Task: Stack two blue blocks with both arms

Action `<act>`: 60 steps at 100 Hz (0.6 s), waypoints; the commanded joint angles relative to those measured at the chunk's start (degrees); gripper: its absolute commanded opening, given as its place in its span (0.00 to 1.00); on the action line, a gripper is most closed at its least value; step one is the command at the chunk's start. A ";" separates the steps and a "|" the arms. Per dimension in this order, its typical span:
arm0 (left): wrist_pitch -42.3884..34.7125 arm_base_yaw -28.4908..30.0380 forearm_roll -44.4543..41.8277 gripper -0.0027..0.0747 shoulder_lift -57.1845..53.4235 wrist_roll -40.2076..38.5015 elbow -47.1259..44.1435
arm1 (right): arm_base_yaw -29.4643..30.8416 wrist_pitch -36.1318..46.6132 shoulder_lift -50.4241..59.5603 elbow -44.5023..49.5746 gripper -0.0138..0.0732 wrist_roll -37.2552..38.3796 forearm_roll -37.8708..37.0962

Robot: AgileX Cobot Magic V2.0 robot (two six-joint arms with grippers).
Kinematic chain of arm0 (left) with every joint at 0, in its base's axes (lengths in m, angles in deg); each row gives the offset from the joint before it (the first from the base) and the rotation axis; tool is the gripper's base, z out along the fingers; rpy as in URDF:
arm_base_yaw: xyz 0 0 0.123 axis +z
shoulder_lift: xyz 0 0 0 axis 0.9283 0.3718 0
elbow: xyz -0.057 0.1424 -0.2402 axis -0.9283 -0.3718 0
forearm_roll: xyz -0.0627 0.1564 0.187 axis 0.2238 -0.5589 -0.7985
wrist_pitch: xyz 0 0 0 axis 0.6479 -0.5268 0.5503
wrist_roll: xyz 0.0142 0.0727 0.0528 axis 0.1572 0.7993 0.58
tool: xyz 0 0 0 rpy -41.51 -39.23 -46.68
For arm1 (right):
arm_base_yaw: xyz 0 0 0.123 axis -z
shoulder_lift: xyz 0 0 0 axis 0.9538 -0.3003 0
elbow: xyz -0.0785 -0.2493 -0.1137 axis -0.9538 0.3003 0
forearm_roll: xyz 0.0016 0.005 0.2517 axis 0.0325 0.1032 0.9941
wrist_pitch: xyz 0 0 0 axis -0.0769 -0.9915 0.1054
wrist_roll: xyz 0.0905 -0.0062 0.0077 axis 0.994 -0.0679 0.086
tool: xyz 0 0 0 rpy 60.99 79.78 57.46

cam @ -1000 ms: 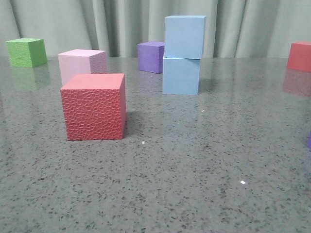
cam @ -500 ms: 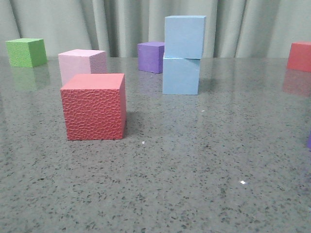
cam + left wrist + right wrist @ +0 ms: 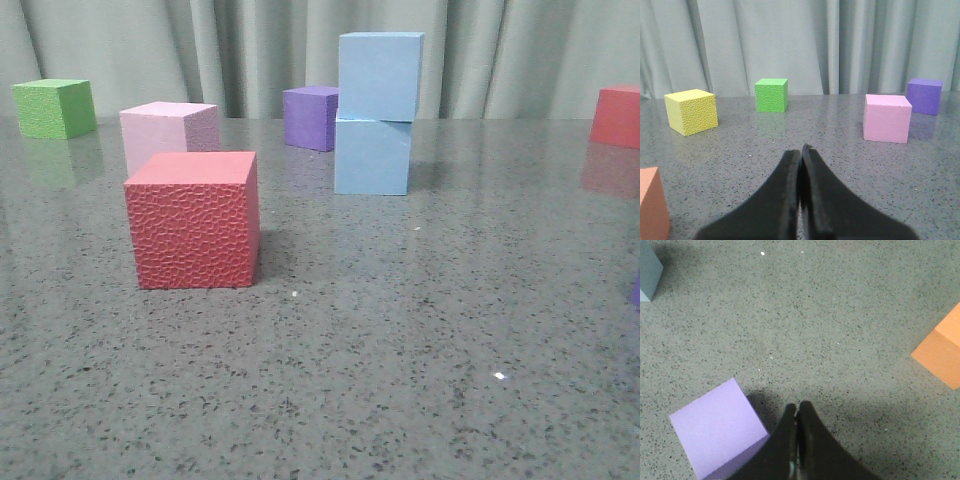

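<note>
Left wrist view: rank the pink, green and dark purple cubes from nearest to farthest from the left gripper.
From the left gripper, fingers shut:
1. Pink cube, nearest, on the purple cube's side.
2. Dark purple cube, just behind the pink one.
3. Green cube, by the curtain; close to the purple in depth, so 2 and 3 are uncertain.

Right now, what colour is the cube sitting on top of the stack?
Pale sky blue, like the blue block under it; the top blue block shows best in the front view.

Matte black left gripper (image 3: 801, 165), right gripper (image 3: 797, 415), tapered
</note>
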 commanded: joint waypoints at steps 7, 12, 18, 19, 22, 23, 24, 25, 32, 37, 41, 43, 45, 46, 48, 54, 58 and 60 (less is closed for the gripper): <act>-4.32 -0.37 -0.09 0.01 0.52 -0.06 -2.42 | 0.25 9.92 5.23 3.60 0.02 -2.25 -0.79; -4.32 -0.37 -0.09 0.01 0.52 -0.06 -2.42 | 0.25 12.83 7.46 5.78 0.02 -3.64 -0.50; -4.32 -0.37 -0.09 0.01 0.52 -0.06 -2.42 | 0.25 15.38 10.11 8.10 0.02 -4.94 0.09; -4.32 -0.37 -0.09 0.01 0.52 -0.06 -2.42 | 0.25 15.60 10.78 8.66 0.02 -5.10 0.10; -4.32 -0.37 -0.09 0.01 0.52 -0.06 -2.42 | 0.25 16.40 12.13 9.72 0.02 -5.51 0.32; -4.32 -0.37 -0.09 0.01 0.52 -0.06 -2.42 | 0.25 16.77 12.47 10.23 0.02 -5.69 0.34; -4.32 -0.37 -0.09 0.01 0.52 -0.06 -2.42 | 0.25 16.95 13.17 10.49 0.02 -5.76 0.34; -4.32 -0.37 -0.09 0.01 0.52 -0.06 -2.42 | 0.25 17.29 13.52 10.75 0.02 -5.84 0.34; -4.32 -0.37 -0.09 0.01 0.52 -0.06 -2.42 | 0.25 18.53 17.00 13.17 0.02 -6.20 0.34; -4.32 -0.37 -0.09 0.01 0.52 -0.06 -2.42 | 0.25 18.91 19.73 14.98 0.02 -6.27 0.34; -4.32 -0.37 -0.09 0.01 0.52 -0.06 -2.42 | 0.25 19.03 21.38 16.14 0.02 -6.27 0.49; -4.32 -0.37 -0.09 0.01 0.52 -0.06 -2.42 | 0.25 19.09 22.70 17.06 0.02 -6.42 0.63; -4.32 -0.37 -0.09 0.01 0.52 -0.06 -2.42 | 0.25 19.09 23.35 17.52 0.02 -6.72 0.81; -4.32 -0.37 -0.09 0.01 0.52 -0.06 -2.42 | 0.25 19.11 23.68 17.75 0.02 -7.00 0.98; -4.32 -0.37 -0.09 0.01 0.52 -0.06 -2.42 | 0.25 19.17 24.65 18.43 0.02 -7.58 1.43; -4.32 -0.37 -0.09 0.01 0.52 -0.06 -2.42 | 0.25 19.67 27.49 20.59 0.02 -9.74 3.07; -4.32 -0.37 -0.09 0.01 0.52 -0.06 -2.42 | 0.25 20.01 29.37 22.00 0.02 -12.21 5.00; -4.32 -0.37 -0.09 0.01 0.52 -0.06 -2.42 | 0.25 20.08 29.97 22.46 0.02 -12.99 5.61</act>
